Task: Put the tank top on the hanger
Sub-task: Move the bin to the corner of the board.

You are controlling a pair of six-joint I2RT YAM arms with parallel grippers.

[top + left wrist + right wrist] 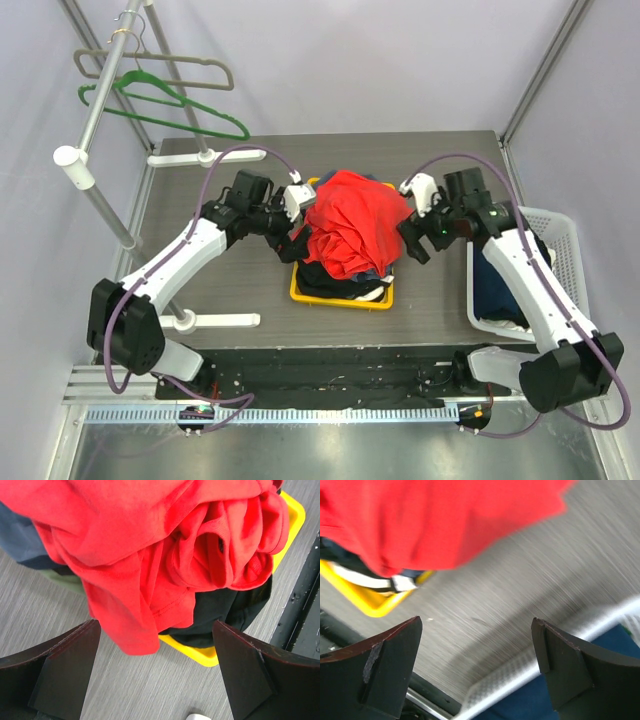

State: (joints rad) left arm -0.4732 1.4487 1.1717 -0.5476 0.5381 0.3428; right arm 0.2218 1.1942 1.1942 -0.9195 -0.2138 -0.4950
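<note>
ok, top view: tank top point(345, 225) is sitting bunched on the dark clothes point(335, 278) in the yellow tray point(340, 299), mid-table. hanger point(170, 105) is hanging on the rail point(100, 110) at far left, just below a grey hanger point(150, 65), well apart from the tray. left gripper point(298, 228) and right gripper point(412, 240) are flanking the pile, both spread wide and holding nothing.

left wrist: jaws are standing open just short of the red fabric, which is spilling over the tray rim.

right wrist: jaws are gaping empty over bare tabletop, with the tank top ahead and a white basket point(520, 675) of blue cloth beside.
</note>
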